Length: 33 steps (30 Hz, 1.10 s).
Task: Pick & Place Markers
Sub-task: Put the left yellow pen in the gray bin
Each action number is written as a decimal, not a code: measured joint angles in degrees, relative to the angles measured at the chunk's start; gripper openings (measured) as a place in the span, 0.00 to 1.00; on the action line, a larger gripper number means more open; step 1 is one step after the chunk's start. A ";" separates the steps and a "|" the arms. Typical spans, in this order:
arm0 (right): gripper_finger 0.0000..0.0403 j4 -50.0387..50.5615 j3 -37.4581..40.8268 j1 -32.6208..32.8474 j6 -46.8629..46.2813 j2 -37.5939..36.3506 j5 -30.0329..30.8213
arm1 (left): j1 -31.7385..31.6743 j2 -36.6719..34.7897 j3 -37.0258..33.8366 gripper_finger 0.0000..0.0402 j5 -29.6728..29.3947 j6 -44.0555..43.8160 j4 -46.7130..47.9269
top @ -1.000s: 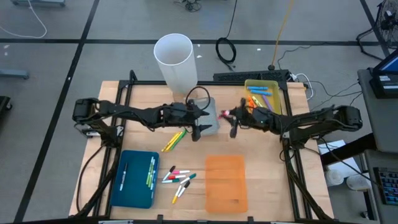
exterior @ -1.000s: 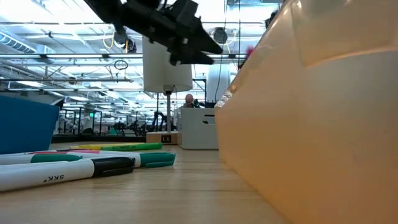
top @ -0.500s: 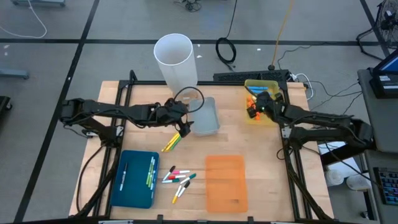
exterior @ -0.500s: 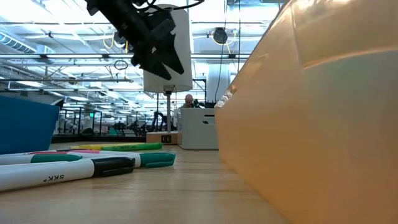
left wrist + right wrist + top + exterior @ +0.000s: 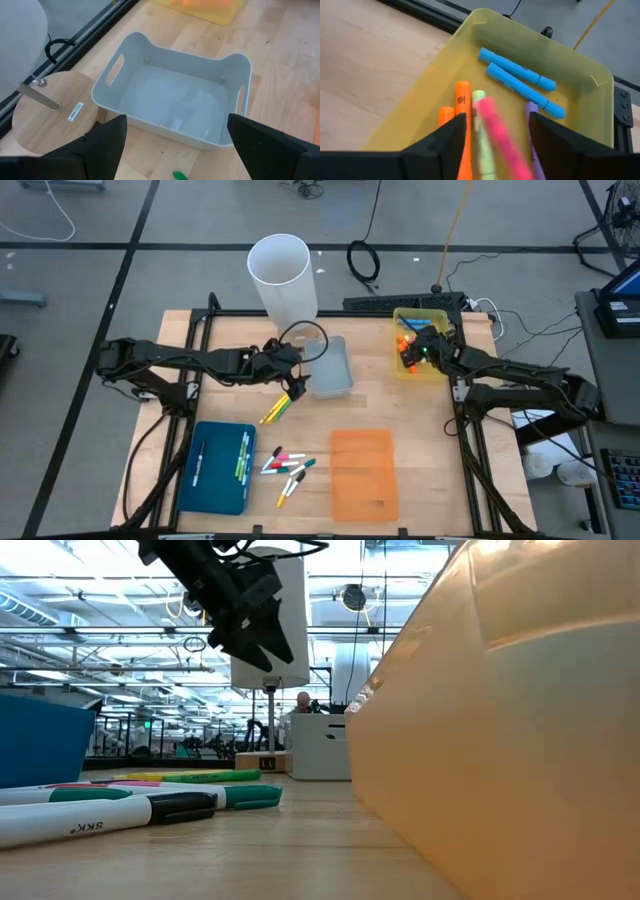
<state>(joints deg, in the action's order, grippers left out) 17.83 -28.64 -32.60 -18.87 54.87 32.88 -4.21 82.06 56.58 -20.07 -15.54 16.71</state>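
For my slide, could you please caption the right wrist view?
Right gripper open over the yellow bin, a pink marker blurred between its fingers, above blue markers and orange markers.

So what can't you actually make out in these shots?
- Pink marker, right wrist view: motion-blurred; held or dropping, unclear.
- White-bodied markers, high view: too small to count.
- Orange tray, low view: hides the table's right side.
- Grey bin, left wrist view: near wall hides its front floor.
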 joint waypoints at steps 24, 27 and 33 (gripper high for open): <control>0.58 -13.78 0.04 0.09 6.05 -0.02 -18.93 | 3.98 0.70 -8.04 0.87 6.06 -28.12 22.52; 0.58 -15.97 0.04 0.10 6.05 -0.02 -23.49 | 3.85 1.50 -9.97 0.87 5.96 -29.61 21.03; 0.57 -17.53 0.04 1.56 6.08 -0.02 -25.38 | 4.10 2.20 -12.57 0.87 6.26 -27.36 16.11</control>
<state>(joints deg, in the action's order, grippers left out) 0.31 -28.60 -31.04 -12.80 54.85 7.51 -0.11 84.26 44.01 -13.81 -42.90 32.82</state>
